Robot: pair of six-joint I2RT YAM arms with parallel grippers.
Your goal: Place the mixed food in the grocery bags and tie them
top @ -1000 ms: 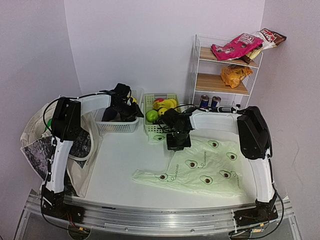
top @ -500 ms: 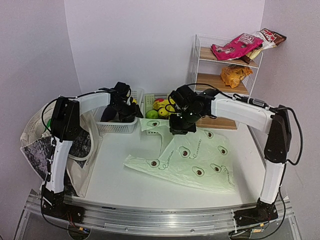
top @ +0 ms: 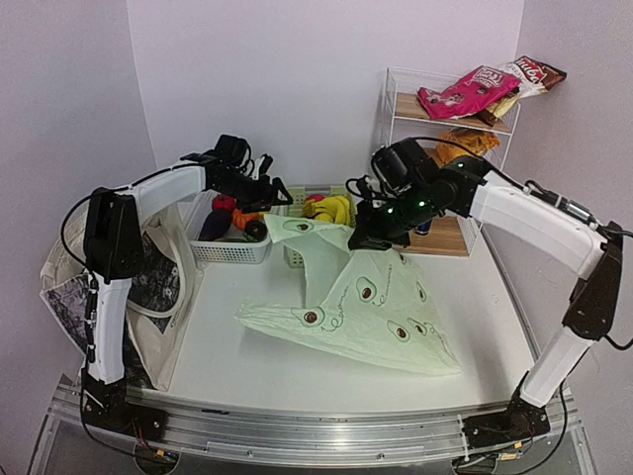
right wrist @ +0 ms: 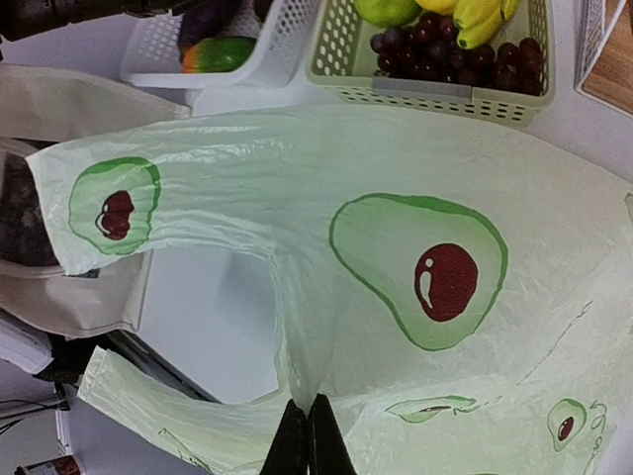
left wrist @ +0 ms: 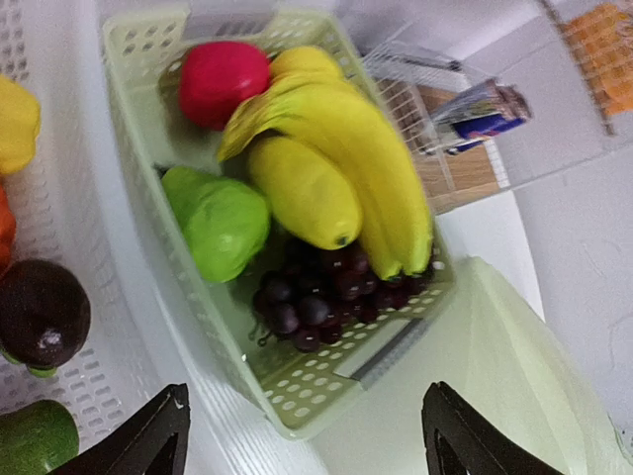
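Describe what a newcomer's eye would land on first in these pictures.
The avocado-printed plastic bag draws the eye, pinched by the right gripper and held up in a peak over the middle of the table. Behind it, yellow bananas and dark grapes sit in the green basket, with the open left gripper above.

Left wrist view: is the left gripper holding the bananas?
No, the left gripper is open and empty; the bananas lie in the green basket.
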